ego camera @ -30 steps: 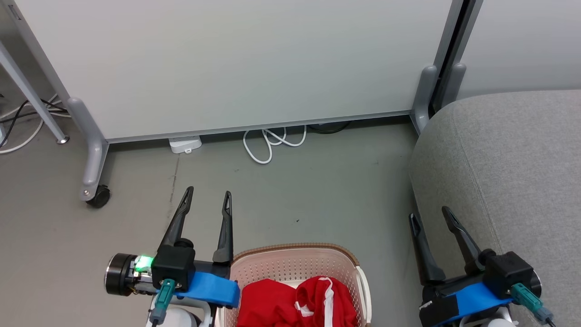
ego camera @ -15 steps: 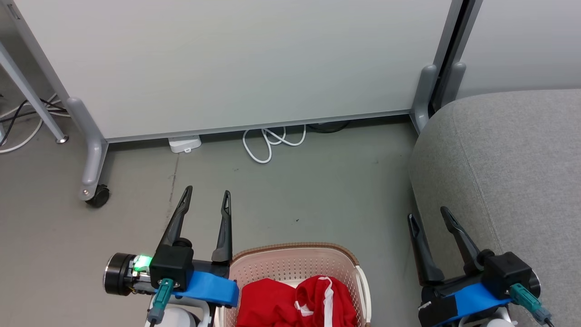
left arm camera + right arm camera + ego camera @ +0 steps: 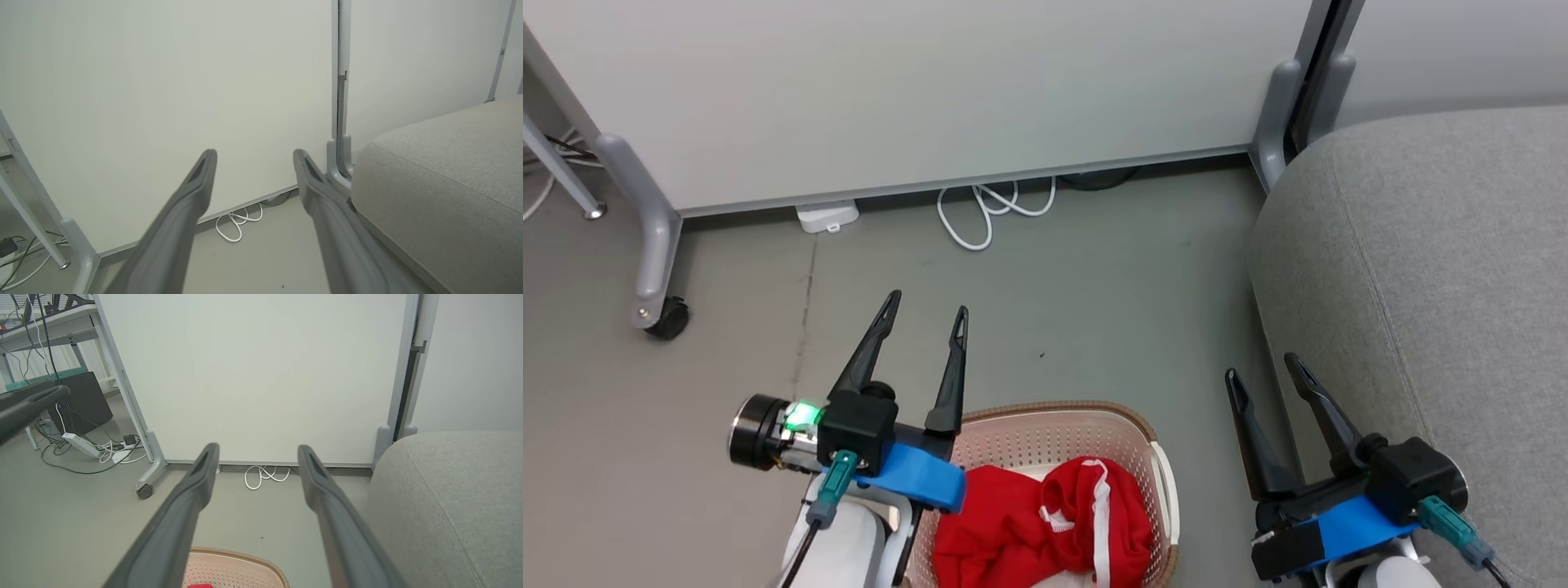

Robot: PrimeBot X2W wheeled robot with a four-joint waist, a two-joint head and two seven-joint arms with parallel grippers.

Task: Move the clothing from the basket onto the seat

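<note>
Red clothing, one piece with white stripes, lies bunched in the cream basket with a brown rim on the floor at the bottom centre. My left gripper hovers open just left of the basket, fingers pointing toward the partition. My right gripper is open between the basket and the grey seat, which fills the right side. The left wrist view looks past my open left gripper at the partition, the seat to the right. In the right wrist view my open right gripper stands above the basket's rim, the seat to its right.
A white rolling partition stands behind, with a caster foot at the left. A coiled white cable and a white adapter lie at its base. More cables and a power strip lie off to the left.
The head camera has tilted, so the whole picture shifted up and left. The left gripper sits a little higher and further right relative to the basket. Both grippers stay open.
</note>
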